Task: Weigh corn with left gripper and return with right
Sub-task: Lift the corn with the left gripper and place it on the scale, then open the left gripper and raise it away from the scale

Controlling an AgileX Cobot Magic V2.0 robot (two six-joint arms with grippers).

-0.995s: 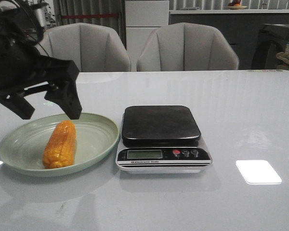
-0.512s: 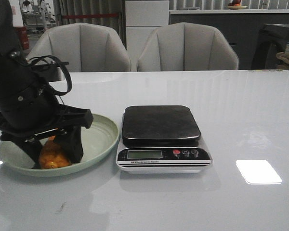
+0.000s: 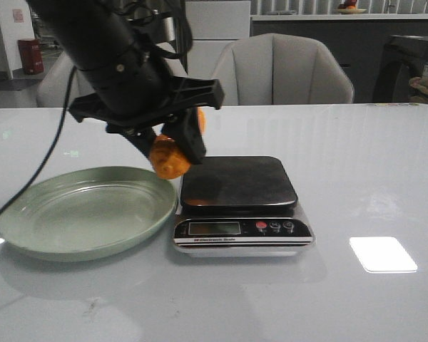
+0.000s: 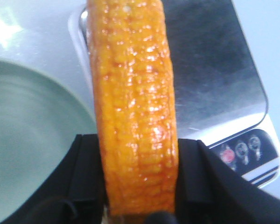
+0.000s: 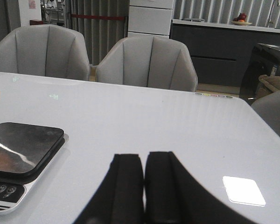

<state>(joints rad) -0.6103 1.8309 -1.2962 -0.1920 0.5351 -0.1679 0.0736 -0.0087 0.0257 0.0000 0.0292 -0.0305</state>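
Note:
My left gripper (image 3: 172,146) is shut on the orange-yellow corn (image 3: 168,158) and holds it in the air between the pale green plate (image 3: 85,212) and the scale (image 3: 237,184), near the scale's left edge. In the left wrist view the corn (image 4: 133,102) runs lengthwise between the two black fingers (image 4: 91,177), over the scale's left edge (image 4: 205,79) and the plate (image 4: 32,140). The plate is empty. My right gripper (image 5: 143,161) is part open and empty, low over the table right of the scale (image 5: 18,149); it does not show in the front view.
The scale has a dark platform, a display (image 3: 214,228) and buttons (image 3: 274,226) at its front. Two grey chairs (image 3: 278,71) stand behind the table. A bright light patch (image 3: 382,254) lies on the white table at the right.
My left gripper closed on the corn in the plate, lifted it out and carried it right and up toward the scale. The plate is now empty.

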